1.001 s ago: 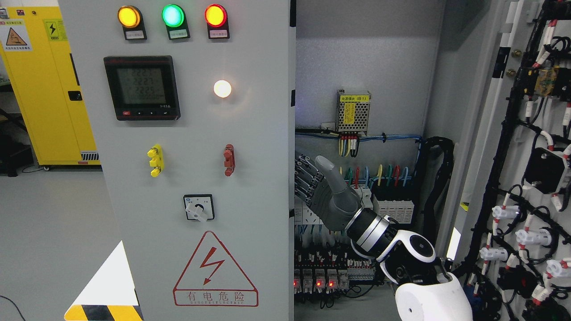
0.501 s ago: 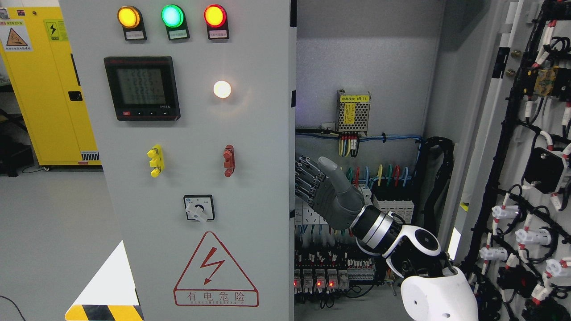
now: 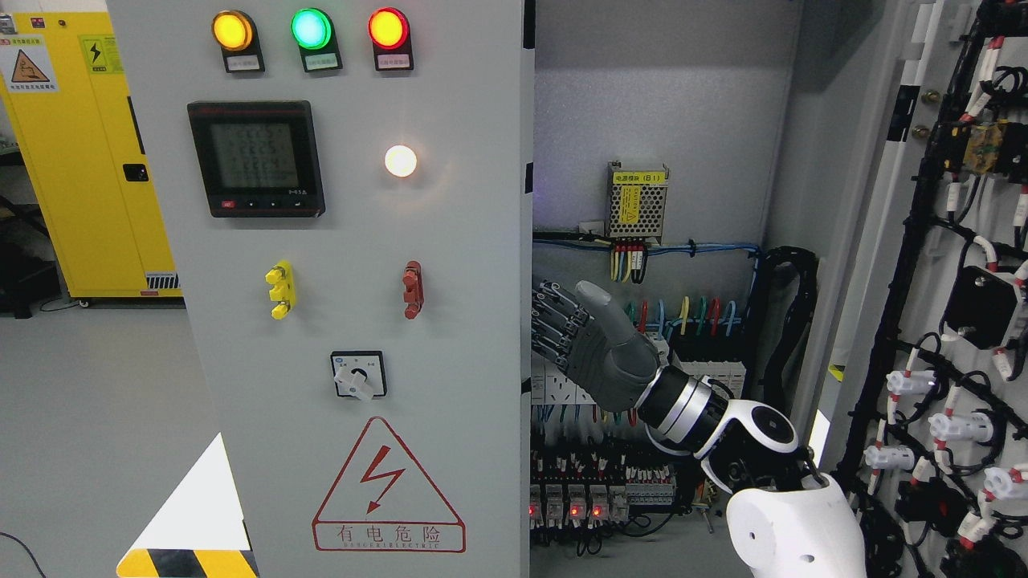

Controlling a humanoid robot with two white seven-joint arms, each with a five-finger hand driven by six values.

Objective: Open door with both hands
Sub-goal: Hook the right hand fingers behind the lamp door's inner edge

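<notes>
Left door: grey panel filling left-centre of view, free edge at about mid-picture, looks shut or nearly so; hard to tell the exact angle.
Right door: swung wide open at far right, inner face with black wiring and white connectors showing.
Right hand: inside the cabinet opening, fingers extended and close together, holding nothing, tips touching or just behind the left door's edge; thumb up.
Change: over the last second the forearm and elbow have slid right and down a little, wrist rotating; fingertips barely move, staying at the door edge.
Meaning: judged as settling a hooking contact behind the edge, ready to push or pull the left door outward; door itself has not moved yet.
Left hand: not in view.
Door front: three lamps, meter screen, rotary switch, shock warning triangle.
Cabinet inside: power supply, coloured wires, terminal rows behind the hand.
Background: yellow cabinet far left.
</notes>
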